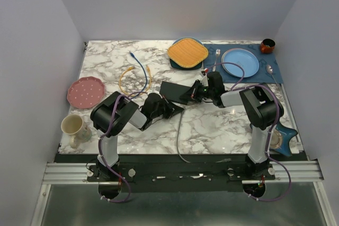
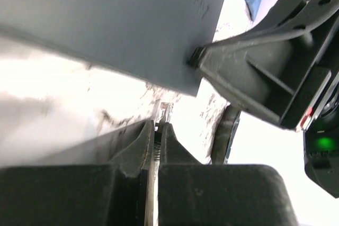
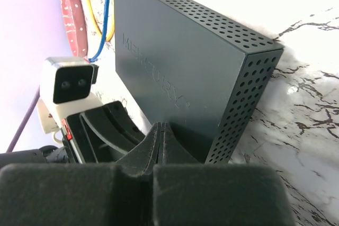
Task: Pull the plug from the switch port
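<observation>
From above, the flat matte black rectangular switch (image 1: 175, 89) is lying between the left gripper (image 1: 170, 110) and the right gripper (image 1: 195, 93). At the left wrist, the jaws are clenching the small clear plastic plug (image 2: 166, 113), its tip poking just beyond them and seemingly free of the switch. At the right wrist, the jaws are pressing shut and empty against the switch's face, probably bracing it, so next the plug needs drawing straight back.

One switch (image 1: 172, 89), three cables (image 1: 141, 67)

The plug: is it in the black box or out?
Out. The left wrist view shows the clear plug bare at its tip, pinched in the left tool, just apart from the black box.
</observation>
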